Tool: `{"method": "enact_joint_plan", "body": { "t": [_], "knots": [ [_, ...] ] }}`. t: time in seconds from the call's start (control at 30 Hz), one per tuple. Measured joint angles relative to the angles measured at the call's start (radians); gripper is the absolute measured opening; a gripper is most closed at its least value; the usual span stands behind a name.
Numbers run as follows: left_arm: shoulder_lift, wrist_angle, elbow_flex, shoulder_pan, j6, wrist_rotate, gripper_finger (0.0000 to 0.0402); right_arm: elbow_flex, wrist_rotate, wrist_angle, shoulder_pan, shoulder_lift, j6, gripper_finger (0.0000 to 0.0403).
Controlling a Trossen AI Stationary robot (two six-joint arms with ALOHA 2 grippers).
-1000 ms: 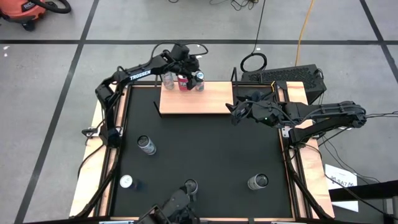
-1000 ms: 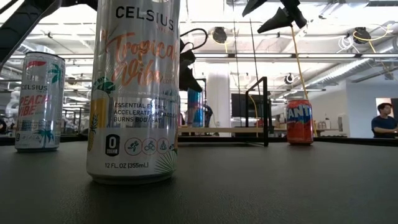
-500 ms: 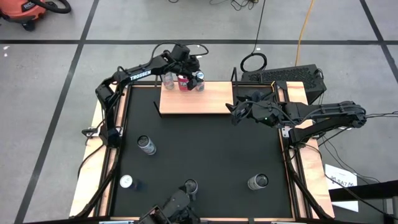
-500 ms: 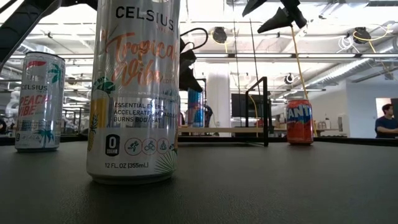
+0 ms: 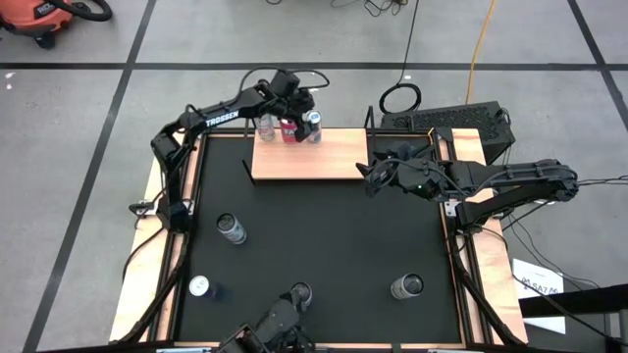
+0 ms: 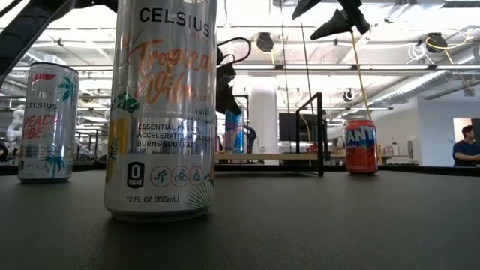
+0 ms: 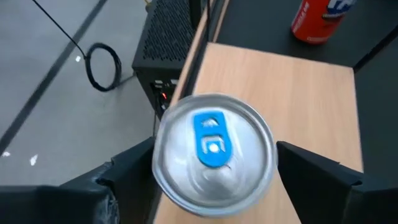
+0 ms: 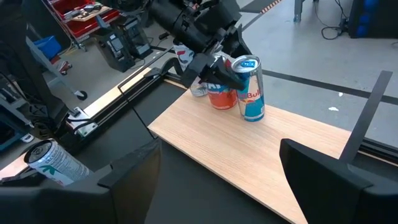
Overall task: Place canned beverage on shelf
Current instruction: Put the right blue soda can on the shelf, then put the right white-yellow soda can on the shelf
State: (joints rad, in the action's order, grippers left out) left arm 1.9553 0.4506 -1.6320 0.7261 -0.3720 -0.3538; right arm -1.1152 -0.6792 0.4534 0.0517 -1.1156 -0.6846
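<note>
At the far edge of the counter, the left hand stands over a blue can set upright on the shelf, fingers parted either side with gaps showing. Judgement: the release step; next the hand must lift straight up without tipping it. The right hand waits beside the shelf, fingers apart and empty. Count: three cans on the shelf, five on the black mat.
</note>
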Motion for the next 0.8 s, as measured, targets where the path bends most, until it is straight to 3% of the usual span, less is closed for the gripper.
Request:
{"method": "enact_joint_plan", "body": {
  "t": [0.17, 0.3, 0.5, 0.67, 0.8],
  "knots": [
    [-0.004, 0.021, -0.064, -0.002, -0.001, 0.016, 0.0322, 0.000, 0.000, 0.000, 0.000, 0.000, -0.005, 0.0314],
    [-0.004, 0.115, -0.183, -0.002, 0.000, 0.021, 0.0323, 0.000, 0.000, 0.019, 0.000, 0.000, -0.067, 0.0314],
    [-0.006, 0.294, -0.383, -0.033, 0.001, 0.023, 0.0323, 0.000, 0.007, 0.232, 0.000, 0.000, -0.234, 0.0314],
    [-0.008, 0.442, -0.536, -0.080, 0.057, 0.045, 0.0322, 0.000, 0.120, 0.383, 0.003, 0.004, -0.377, 0.0314],
    [-0.050, 0.521, -0.558, -0.127, 0.124, 0.042, 0.0322, 0.000, 0.237, 0.481, 0.033, 0.005, -0.448, 0.0313]
  ]
}}
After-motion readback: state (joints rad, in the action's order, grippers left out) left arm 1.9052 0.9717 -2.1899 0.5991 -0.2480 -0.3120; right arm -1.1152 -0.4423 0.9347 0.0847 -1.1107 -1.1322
